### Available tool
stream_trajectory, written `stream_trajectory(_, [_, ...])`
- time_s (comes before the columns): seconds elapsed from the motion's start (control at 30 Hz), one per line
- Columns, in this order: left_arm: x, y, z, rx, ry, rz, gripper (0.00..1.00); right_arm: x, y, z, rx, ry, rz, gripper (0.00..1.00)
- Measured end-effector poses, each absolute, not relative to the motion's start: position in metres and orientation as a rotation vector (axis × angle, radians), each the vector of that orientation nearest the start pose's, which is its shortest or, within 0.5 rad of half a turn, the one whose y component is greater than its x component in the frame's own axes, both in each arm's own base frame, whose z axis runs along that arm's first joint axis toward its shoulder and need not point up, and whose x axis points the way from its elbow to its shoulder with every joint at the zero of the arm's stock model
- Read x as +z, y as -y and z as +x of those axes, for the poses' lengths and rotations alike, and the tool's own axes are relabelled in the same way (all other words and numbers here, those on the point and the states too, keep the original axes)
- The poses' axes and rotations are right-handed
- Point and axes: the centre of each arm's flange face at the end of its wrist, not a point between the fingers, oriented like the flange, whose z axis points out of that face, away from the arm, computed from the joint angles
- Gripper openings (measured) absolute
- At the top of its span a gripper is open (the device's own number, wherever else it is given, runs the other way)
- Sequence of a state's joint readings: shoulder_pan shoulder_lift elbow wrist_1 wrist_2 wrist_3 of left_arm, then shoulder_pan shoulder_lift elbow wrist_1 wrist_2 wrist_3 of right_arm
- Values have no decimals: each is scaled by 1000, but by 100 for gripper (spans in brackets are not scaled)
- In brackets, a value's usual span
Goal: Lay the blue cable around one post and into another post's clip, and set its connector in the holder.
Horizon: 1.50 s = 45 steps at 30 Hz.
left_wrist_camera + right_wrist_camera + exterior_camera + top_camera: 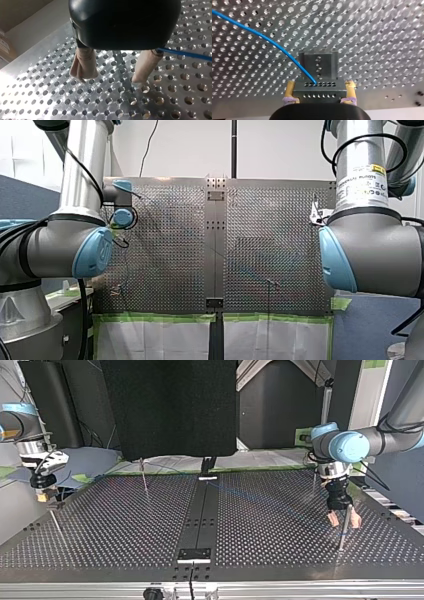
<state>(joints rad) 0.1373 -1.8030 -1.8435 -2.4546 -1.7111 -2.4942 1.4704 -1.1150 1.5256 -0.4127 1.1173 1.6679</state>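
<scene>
Perforated silver metal bench [125,525] carries everything. My left gripper [112,77], black w/ beige pads, stands released, fingers apparently either side of a thin metal post [344,532]. The thin blue cable [262,37] passes just beside one finger. My right gripper [320,85], yellow pads, is clamped on the grey drilled metal connector block [319,93], cable end plugged in. Judgement: late. Cable visibly round a post already. Connector not let go; whether it's in its holder, can't tell.
</scene>
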Motion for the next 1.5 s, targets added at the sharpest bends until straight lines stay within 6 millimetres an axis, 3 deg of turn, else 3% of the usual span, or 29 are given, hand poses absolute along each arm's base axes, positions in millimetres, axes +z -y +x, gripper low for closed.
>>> stream_trajectory(0.23, [306, 43, 567, -558, -1155, -813, 100, 276, 655, 113, 1503, 1164, 1431, 0])
stream_trajectory(0.63, [306, 44, 567, -555, -1157, -811, 100, 285, 663, 125, 1536, 1120, 1428, 0])
stream_trajectory(1.5, [306, 44, 567, -549, -1160, -807, 100, 280, 674, 134, 1592, 1031, 1490, 0])
